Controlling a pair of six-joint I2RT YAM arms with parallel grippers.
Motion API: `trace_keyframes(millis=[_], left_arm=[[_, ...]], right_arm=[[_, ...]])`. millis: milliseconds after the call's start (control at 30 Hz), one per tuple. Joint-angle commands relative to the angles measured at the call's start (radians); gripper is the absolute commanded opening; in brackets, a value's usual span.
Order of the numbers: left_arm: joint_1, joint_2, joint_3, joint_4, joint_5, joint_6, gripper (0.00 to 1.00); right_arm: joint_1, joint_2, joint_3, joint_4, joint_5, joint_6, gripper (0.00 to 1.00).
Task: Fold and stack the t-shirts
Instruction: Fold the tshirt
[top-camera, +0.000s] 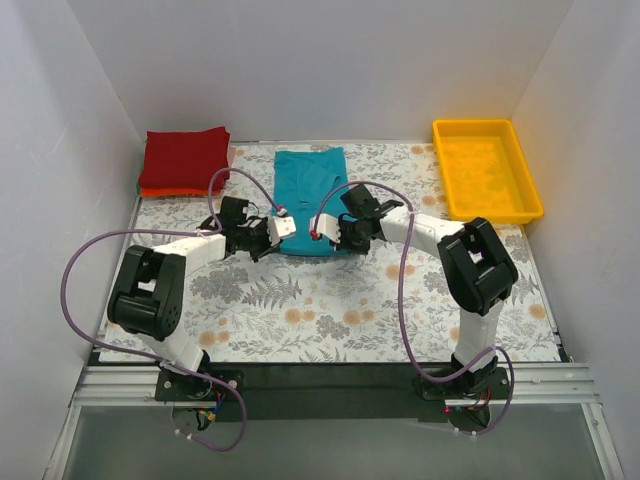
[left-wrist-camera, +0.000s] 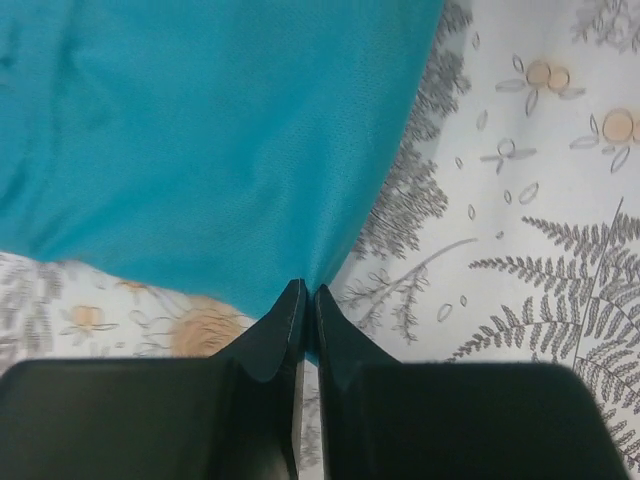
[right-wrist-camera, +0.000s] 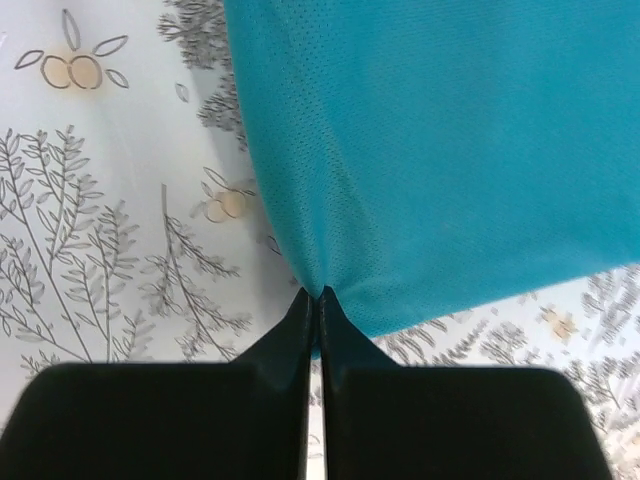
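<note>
The teal-blue t-shirt (top-camera: 310, 180) lies flat at the back centre of the table, folded into a narrow strip. My left gripper (top-camera: 283, 228) is shut on its near left corner, and the left wrist view shows teal cloth (left-wrist-camera: 200, 140) pinched between the closed black fingertips (left-wrist-camera: 308, 290). My right gripper (top-camera: 322, 228) is shut on the near right corner, where the mesh cloth (right-wrist-camera: 440, 150) bunches into the fingertips (right-wrist-camera: 316, 293). A folded dark red shirt (top-camera: 185, 157) tops a stack at the back left, with an orange shirt (top-camera: 170, 190) showing beneath it.
A yellow plastic tray (top-camera: 474, 124) stands at the back right. The floral table covering (top-camera: 320, 310) spreads across the table between white walls. Both arms reach inward, their purple cables (top-camera: 400, 290) looping over the near half of the table.
</note>
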Motion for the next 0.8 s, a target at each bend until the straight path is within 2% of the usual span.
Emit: trace_keyframes(millis=[0,133,200,333,467,633,767], left_arm=[[0.003,-0.095,0.108,-0.121,0.020,-0.018,0.00],[0.000,-0.148,0.151,-0.233,0.058,-0.013,0.00],[-0.006,-0.171,0.137,-0.265,0.063,-0.006,0.00],[-0.058,-0.234,0.110,-0.432,0.060,0.051,0.00],[-0.153,-0.360,0.056,-0.610,0.100,0.043,0.00],[-0.282,-0.608,-0.050,-0.797,0.166,-0.024,0.00],[-0.295,-0.677,-0.053,-0.905,0.225,-0.046,0.00]], right_arm=[[-0.057,-0.081,0.116,-0.135,-0.048,0.019,0.01],[-0.065,-0.141,0.154,-0.228,-0.089,-0.017,0.01],[-0.060,-0.168,0.130,-0.266,-0.105,-0.017,0.01],[-0.041,-0.266,0.056,-0.329,-0.140,0.006,0.01],[0.027,-0.403,-0.059,-0.399,-0.177,0.028,0.01],[0.131,-0.601,-0.220,-0.524,-0.300,0.100,0.01],[0.134,-0.630,-0.245,-0.636,-0.399,0.086,0.01]])
